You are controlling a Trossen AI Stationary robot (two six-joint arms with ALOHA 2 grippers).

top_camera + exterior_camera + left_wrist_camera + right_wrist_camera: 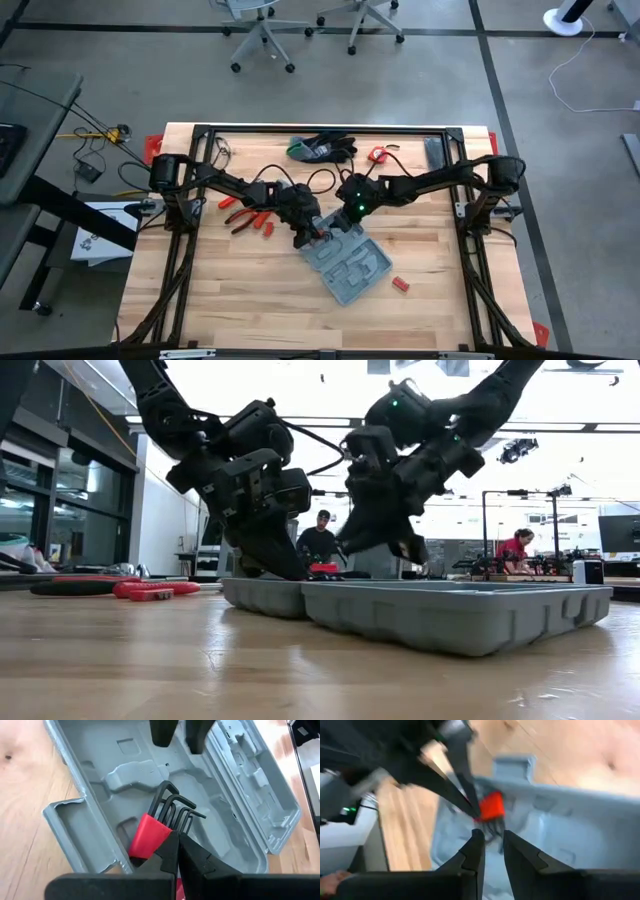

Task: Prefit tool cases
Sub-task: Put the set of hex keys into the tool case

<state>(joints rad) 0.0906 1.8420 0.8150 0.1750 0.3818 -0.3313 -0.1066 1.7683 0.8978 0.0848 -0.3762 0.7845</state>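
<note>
Shut and empty against the red-sleeved hex key set (159, 827), my left gripper (176, 840) hung over the open tool case (345, 262) at frame centre; my right gripper (493, 837), slightly parted and empty, crowded close, so I feared a collision or a mis-seated set.

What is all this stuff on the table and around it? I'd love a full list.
tool case: one, grey-blue, open, table centre
hex key set: one, black keys in red holder, over the case, touched by the left end effector
pliers: red-handled, left of the case
small red pieces: two, one right of the case, one by the pliers
gloves: black and green, far edge
table: one, light wood
office chairs: two, beyond the table
people: two, background
left end effector: shut, against the set
right end effector: slightly parted, over the case
</note>
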